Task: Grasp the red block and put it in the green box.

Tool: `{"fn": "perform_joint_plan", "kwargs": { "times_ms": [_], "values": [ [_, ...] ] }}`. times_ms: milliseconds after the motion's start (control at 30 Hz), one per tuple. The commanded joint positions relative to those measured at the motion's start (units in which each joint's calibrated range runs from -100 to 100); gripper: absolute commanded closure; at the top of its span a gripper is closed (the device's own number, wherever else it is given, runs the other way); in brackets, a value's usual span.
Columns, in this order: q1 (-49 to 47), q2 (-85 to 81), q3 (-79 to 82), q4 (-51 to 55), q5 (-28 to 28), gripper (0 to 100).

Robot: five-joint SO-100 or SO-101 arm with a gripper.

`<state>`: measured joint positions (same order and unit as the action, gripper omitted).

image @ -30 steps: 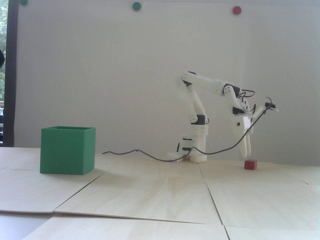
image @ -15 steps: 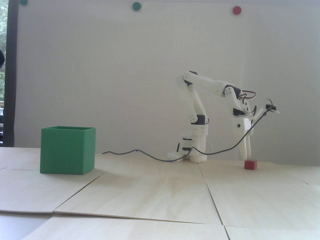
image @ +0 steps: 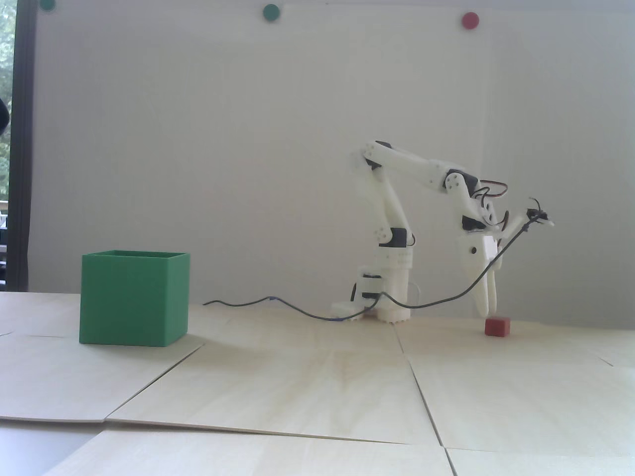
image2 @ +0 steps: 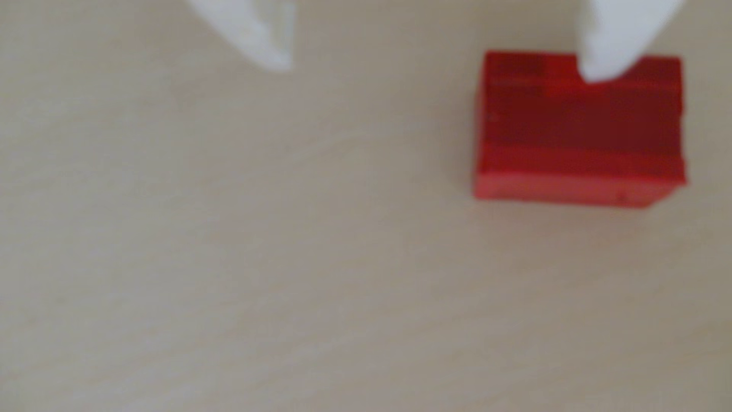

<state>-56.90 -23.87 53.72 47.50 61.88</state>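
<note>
Red block (image2: 580, 130) sits on the tabletop (image: 317, 377), one fingertip (image2: 606, 59) overlapping its 12 o'clock edge in the blurred wrist view, seemingly just above it. The gripper (image2: 439, 67) is part open, holding nothing. Green box (image: 134, 297) stands well apart toward 9 o'clock in the fixed view, contents hidden; bare tabletop between.

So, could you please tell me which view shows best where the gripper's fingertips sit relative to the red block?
The wrist view: the red block sits at its upper right, one fingertip overlapping its top edge, the other far off to its left, so the gripper is open and off-centre. The fixed view shows the block tiny, fingers overlapping just above it.
</note>
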Motion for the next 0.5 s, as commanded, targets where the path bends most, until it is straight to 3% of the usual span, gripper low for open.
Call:
{"fn": "perform_joint_plan", "kwargs": {
  "times_ms": [0,467],
  "values": [
    [0.7,0.1,-0.2,-1.3,0.0,74],
    [0.8,0.2,1.5,-2.8,0.0,74]
  ]
}}
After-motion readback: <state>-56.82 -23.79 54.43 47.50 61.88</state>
